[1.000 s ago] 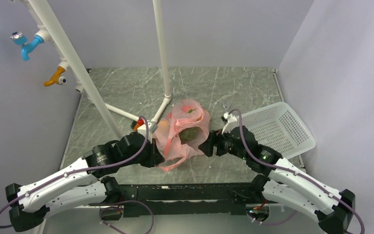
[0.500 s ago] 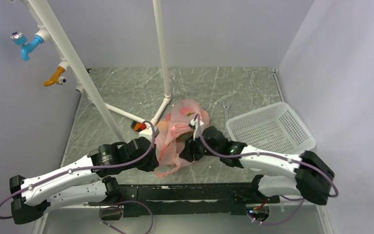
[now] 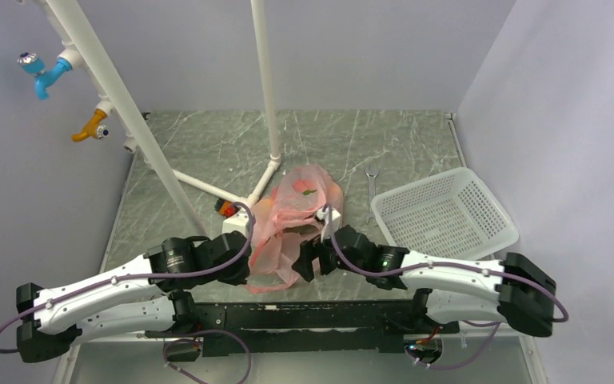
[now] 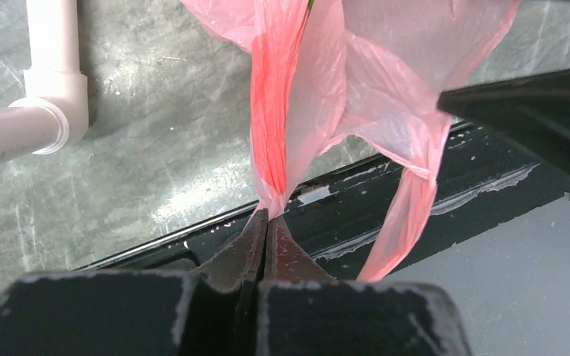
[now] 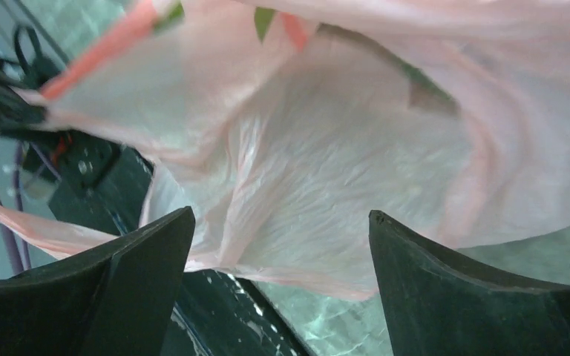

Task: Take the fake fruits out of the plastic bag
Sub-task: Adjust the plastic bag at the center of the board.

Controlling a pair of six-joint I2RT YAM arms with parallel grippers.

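1. Presently we are viewing the plastic bag (image 3: 300, 200) slumped mid-table, with the fake fruits hidden in its folds.
2. We are pinching a bunched strand of it in the fully closed left gripper (image 4: 267, 216), at the bag's 7 o'clock.
3. We are holding the right gripper (image 5: 280, 222) spread wide and gripping nothing, at 5 o'clock.
4. We are judging the bag light, limp, slippery and tearable, so gathered edges are offering the surest hold.

The plastic bag (image 3: 300, 200) is translucent pink with red and green marks. The desk (image 3: 208, 144) beneath the bag is grey-green marble with white veins. Right of the bag, the basket (image 3: 444, 212) is white mesh; behind the bag, the pipe frame (image 3: 265, 88) is white
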